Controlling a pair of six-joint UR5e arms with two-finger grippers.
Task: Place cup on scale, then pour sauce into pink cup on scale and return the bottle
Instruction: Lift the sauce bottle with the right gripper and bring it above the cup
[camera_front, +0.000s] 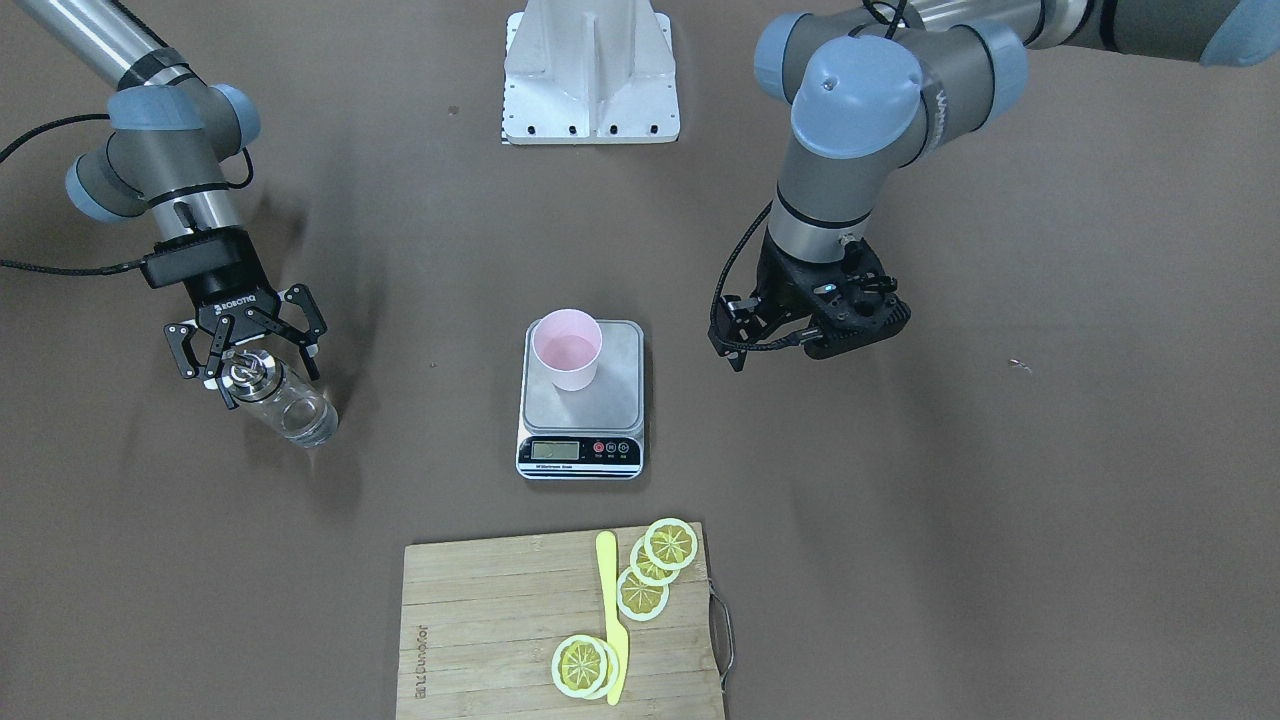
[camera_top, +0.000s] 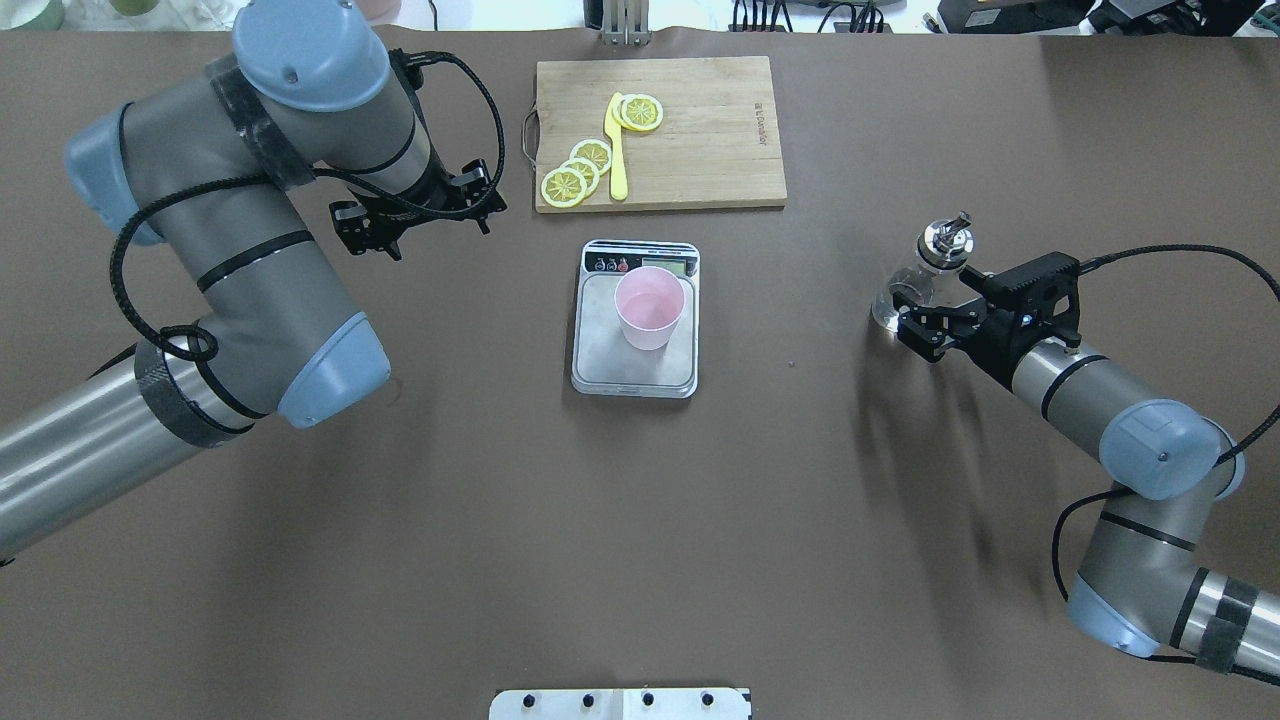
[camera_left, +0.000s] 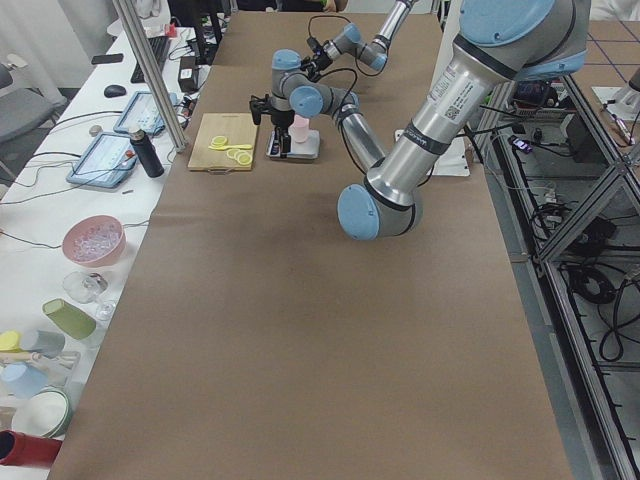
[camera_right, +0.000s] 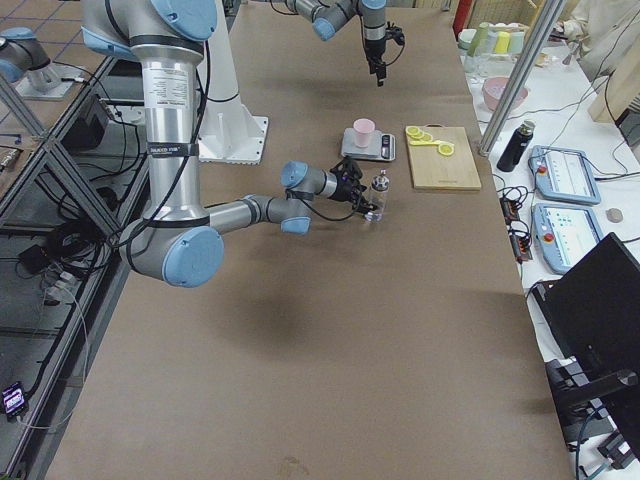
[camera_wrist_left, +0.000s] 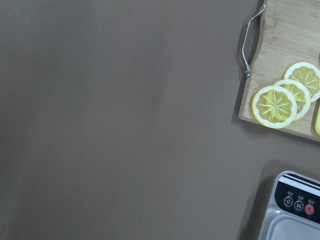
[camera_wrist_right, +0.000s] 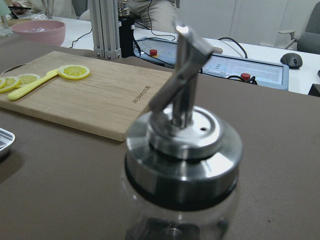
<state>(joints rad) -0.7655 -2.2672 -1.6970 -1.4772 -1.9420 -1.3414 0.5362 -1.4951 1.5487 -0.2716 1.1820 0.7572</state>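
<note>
Glass bottle (camera_front: 292, 412) stands upright between the right gripper's (camera_front: 265, 382) jaws, which are spread apart, not clamping it. Well aside from them, the cup (camera_front: 567, 350) sits on the scale (camera_front: 620, 400). The left gripper's (camera_front: 738, 345) jaws are apart.

Rectangular bamboo cutting board (camera_front: 480, 620) with metal handle on brown table cover (camera_front: 1000, 550). Yellow plastic knife (camera_front: 612, 620) and five lemon slices (camera_front: 641, 594) on board. White metal base plate (camera_front: 592, 70) at opposite edge.
</note>
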